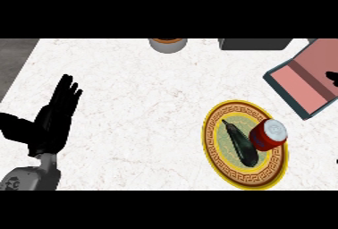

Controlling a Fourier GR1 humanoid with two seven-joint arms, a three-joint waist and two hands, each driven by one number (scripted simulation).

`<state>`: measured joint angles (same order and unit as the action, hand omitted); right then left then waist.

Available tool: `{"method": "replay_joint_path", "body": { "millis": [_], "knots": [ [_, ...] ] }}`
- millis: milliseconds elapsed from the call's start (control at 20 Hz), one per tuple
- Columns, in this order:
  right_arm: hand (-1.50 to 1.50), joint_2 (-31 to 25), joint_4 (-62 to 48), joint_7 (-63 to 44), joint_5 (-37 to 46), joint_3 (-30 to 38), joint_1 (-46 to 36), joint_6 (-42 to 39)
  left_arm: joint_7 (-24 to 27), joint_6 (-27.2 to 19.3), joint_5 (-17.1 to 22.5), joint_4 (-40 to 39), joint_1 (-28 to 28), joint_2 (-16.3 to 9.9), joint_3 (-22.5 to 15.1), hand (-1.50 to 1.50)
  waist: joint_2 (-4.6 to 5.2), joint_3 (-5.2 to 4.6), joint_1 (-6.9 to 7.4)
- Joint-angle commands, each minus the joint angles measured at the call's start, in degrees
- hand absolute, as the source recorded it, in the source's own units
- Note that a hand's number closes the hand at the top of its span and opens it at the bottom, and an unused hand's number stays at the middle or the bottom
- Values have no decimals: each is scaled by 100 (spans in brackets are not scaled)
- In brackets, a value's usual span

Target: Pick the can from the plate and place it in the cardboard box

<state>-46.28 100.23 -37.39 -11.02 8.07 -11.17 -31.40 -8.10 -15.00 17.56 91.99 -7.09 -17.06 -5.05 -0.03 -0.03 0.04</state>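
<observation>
Can (268,133): red, pale lid, lay on the right rim of the gold-bordered plate (228,172), beside a dark eggplant (240,144). I read no label. Cardboard box (305,80) sat up-right, nearby. My left hand (52,120) rested far left, fingers straight; right hand barely seen, fingertips at the far right edge.
</observation>
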Motion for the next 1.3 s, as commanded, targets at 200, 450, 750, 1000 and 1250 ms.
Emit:
{"method": "replay_joint_path", "body": {
  "millis": [200, 450, 750, 1000, 1250],
  "knots": [
    [-150, 660, -236, -100, 551, -40, -129, -257, -200, 278, -200, 351, 243, 63, 211, 0, 1, 3, 10],
    [-150, 1180, 298, -752, 847, -329, -238, 92, -391, 156, -401, 725, 390, 212, 166, 0, -4, 2, 21],
    [-150, 1367, -150, 39, 1435, -44, -47, -203, -395, 384, -516, 157, -105, 349, 418, 0, 1, 3, -3],
    [-150, 1720, -653, 170, 1932, -190, -336, -68, -97, 409, -712, 335, 374, 657, 291, 0, 3, 3, 17],
    [-150, 1895, -461, 188, 2150, -165, -122, -207, -622, 405, -713, 552, 148, 641, 500, 0, 1, 3, 2]
  ]
}}
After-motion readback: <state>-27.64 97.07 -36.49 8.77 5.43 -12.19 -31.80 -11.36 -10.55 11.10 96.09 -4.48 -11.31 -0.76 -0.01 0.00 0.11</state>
